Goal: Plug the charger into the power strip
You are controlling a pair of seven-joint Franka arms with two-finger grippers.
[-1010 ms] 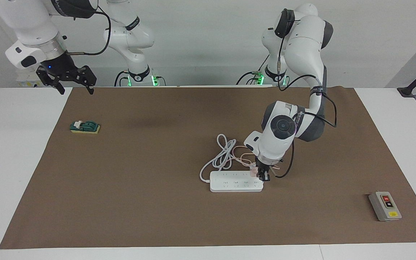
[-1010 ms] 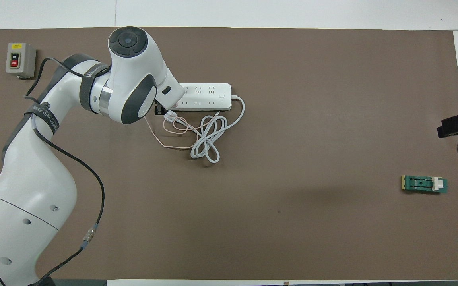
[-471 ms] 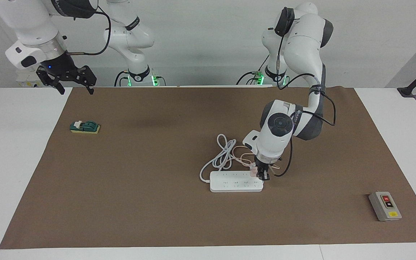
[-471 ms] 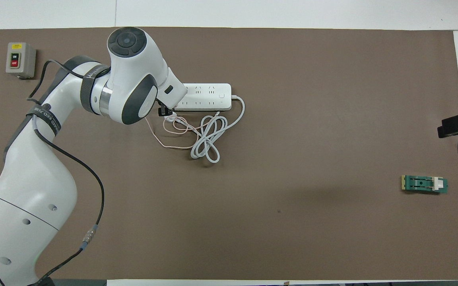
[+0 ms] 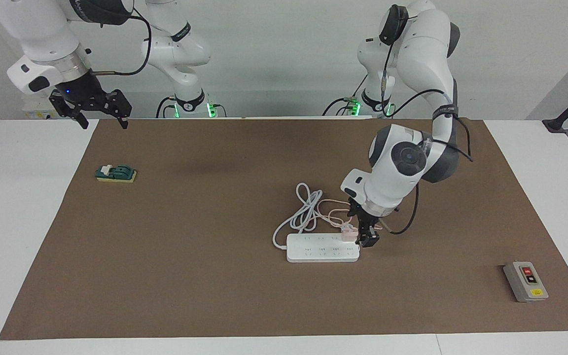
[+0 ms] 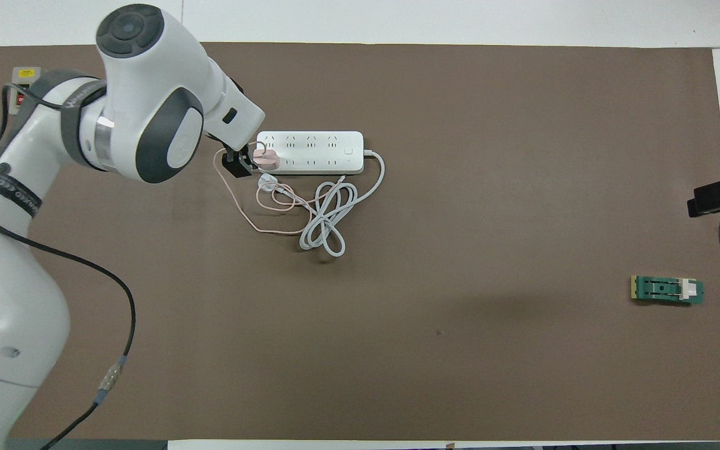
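A brown mat [image 5: 190,276] is spread over most of the white table [image 5: 13,222], with bare white margins left at both ends. Wide open mat is seen between the power strip [image 5: 321,249] and the right arm's end, and along the edge farthest from the robots. The strip lies near the middle, toward the left arm's end.

The charger [image 5: 348,233], a small pale pink cube, is seated on the strip at its end toward the left arm, in the row nearer the robots. Its thin pink cable [image 6: 254,219] is looped on the mat, tangled beside the strip's thick white cord [image 6: 329,219], nearer the robots than the strip.

The left gripper [image 5: 366,237] is found well above the charger, at the strip's end; its fingers are spread and nothing is pinched.

The right gripper [image 5: 101,120] is held high over the middle of the mat's end edge, fingers spread, empty, waiting.

A green block [image 5: 115,173] sits toward the right arm's end; a grey switch box [image 5: 525,282] sits toward the left arm's end, near the mat's edge.
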